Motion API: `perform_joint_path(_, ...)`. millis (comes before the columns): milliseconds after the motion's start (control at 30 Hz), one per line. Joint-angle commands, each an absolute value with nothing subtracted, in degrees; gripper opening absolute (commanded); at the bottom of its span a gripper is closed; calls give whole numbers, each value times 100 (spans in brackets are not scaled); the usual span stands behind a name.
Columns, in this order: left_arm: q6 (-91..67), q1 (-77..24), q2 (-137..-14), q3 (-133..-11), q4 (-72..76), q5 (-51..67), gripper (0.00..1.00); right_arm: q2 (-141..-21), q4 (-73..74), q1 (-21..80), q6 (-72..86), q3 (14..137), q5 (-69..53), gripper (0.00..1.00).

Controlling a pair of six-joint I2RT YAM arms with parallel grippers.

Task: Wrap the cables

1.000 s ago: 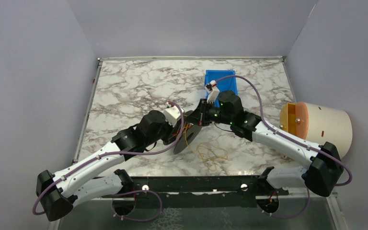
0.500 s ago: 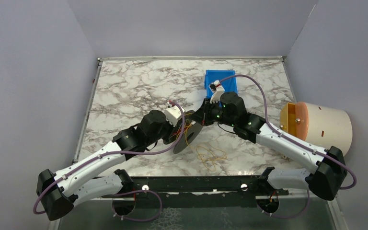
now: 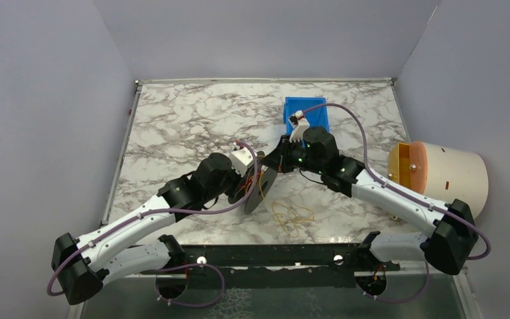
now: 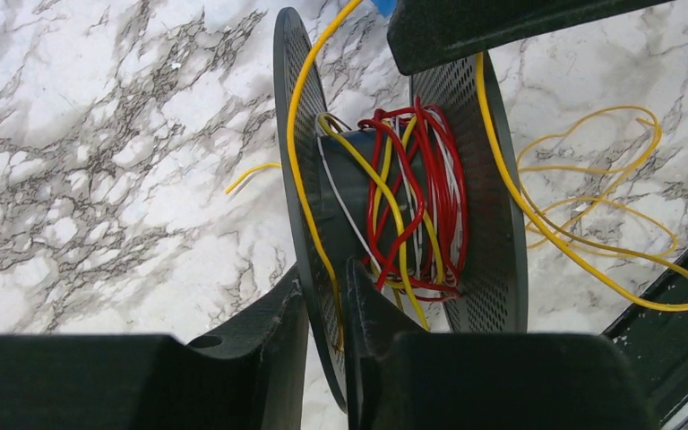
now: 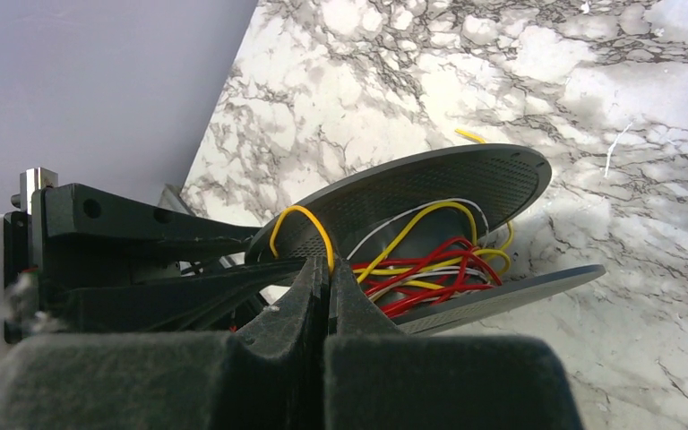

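Note:
A dark grey perforated spool (image 3: pixel 257 189) stands on edge at the table's middle, its hub wound with red, white and yellow cable (image 4: pixel 412 193). My left gripper (image 4: pixel 327 300) is shut on one flange of the spool (image 4: pixel 300 179). My right gripper (image 5: pixel 327 267) is shut on the yellow cable (image 5: pixel 303 222) right at the spool's rim, above the other flange (image 5: pixel 430 188). The loose rest of the yellow cable (image 3: pixel 292 216) lies in loops on the marble, also in the left wrist view (image 4: pixel 609 206).
A blue bin (image 3: pixel 305 113) sits behind the right gripper. A cream and orange cylinder (image 3: pixel 441 176) lies at the right table edge. A black rail (image 3: pixel 272 256) runs along the near edge.
The left gripper and spool have stayed almost in place. The right gripper has stayed almost in place over the spool with the yellow cable.

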State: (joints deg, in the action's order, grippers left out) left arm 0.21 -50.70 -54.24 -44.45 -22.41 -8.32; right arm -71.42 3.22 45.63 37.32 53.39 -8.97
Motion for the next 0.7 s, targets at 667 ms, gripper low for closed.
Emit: perform_joint_path(667, -172, -5054, -5304, -4385, -2318, -1186, 0, -6626, 737, 4550, 2849, 5273, 378, 1)
